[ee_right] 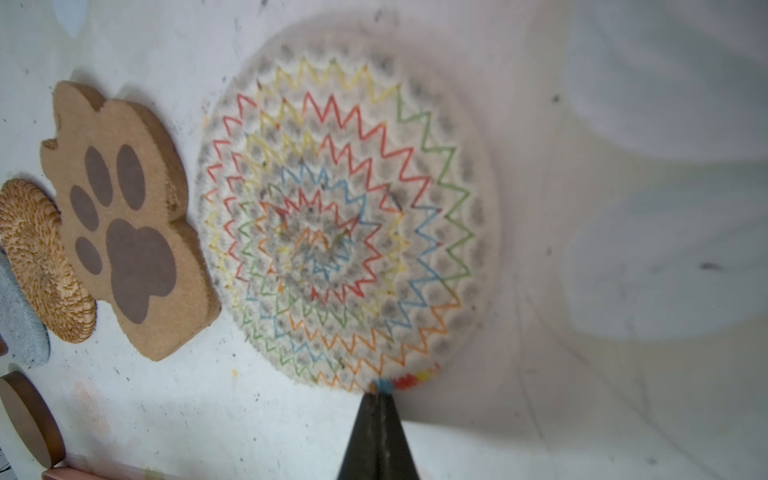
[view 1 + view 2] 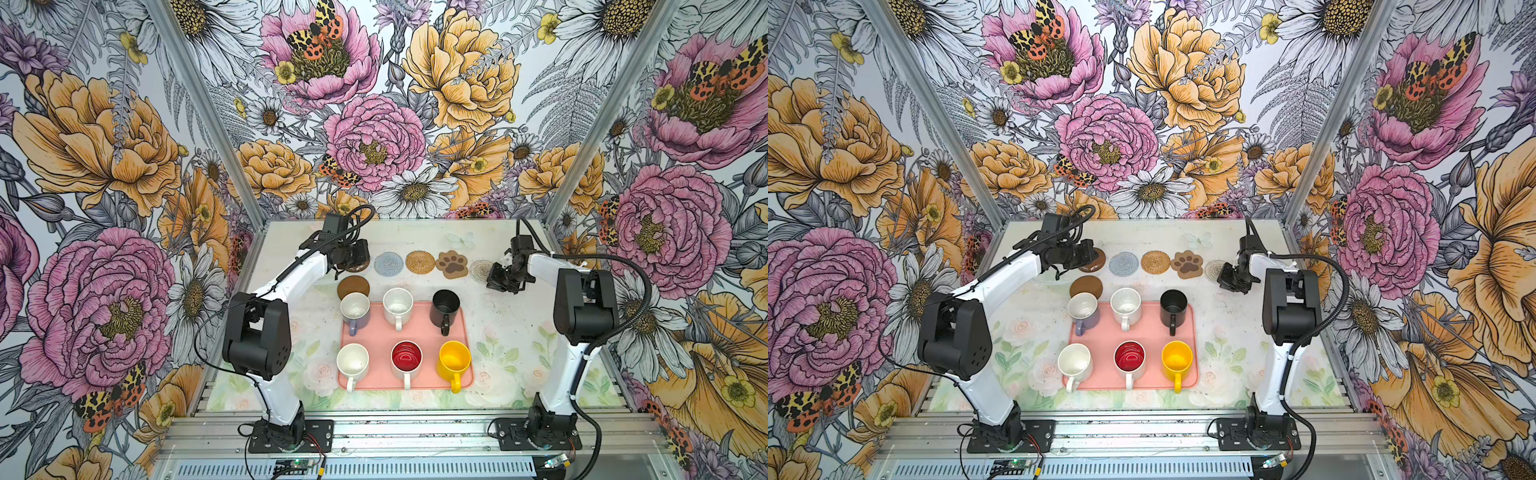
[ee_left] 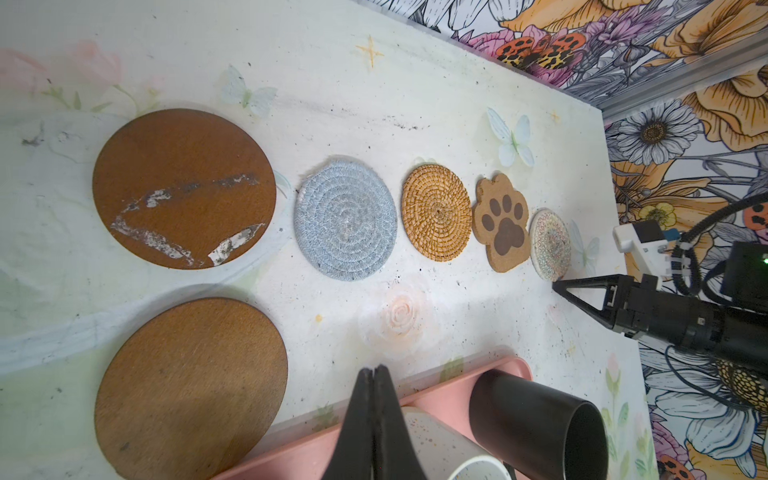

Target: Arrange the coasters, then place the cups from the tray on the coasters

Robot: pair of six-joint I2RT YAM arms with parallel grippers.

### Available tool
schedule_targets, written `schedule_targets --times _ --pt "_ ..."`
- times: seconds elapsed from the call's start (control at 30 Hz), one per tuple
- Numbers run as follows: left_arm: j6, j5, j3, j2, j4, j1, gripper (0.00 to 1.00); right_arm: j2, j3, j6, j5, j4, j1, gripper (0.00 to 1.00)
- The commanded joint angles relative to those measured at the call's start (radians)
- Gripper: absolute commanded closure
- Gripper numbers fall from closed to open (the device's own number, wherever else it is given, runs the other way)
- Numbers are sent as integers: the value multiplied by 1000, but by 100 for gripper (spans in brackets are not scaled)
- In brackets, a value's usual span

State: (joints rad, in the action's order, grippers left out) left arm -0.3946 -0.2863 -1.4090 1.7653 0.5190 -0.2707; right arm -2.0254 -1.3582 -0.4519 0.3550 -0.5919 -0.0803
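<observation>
Nudging the pale whitish woven round coaster [image 1: 340, 224] into line wants a light, low push. The right hand [image 1: 376, 397], closed to a point and holding nothing, meets the coaster's rim where it lies flat on the worktop [image 1: 623, 249], just beside the brown paw-shaped coaster [image 1: 124, 224]. Too high, and the tip may ride over the soft weave. The left hand [image 3: 375, 372], likewise pressed together and empty, hangs by the salmon-pink rectangular tray [image 3: 440, 397]. One brown disc coaster [image 3: 191, 386] lies outside the row.

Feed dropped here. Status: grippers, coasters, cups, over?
Left gripper shut, empty. Right gripper shut, tips at edge of pale coaster. Five coasters in row, one brown disc beside tray. All cups on tray.
</observation>
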Motion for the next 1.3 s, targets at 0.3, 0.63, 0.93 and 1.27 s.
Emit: schedule_targets --times 0.3,0.63,0.93,1.27 --pt "-8 28 16 -32 -13 11 100 -53 -64 -8 1 7 -9 100" --pt "44 154 -97 14 113 48 87 165 -8 -16 79 12 6 94" --pt "174 271 -185 129 299 -5 51 332 67 -16 59 18 28 68" --pt "189 295 -208 246 351 -35 26 359 145 -31 34 43 54 54"
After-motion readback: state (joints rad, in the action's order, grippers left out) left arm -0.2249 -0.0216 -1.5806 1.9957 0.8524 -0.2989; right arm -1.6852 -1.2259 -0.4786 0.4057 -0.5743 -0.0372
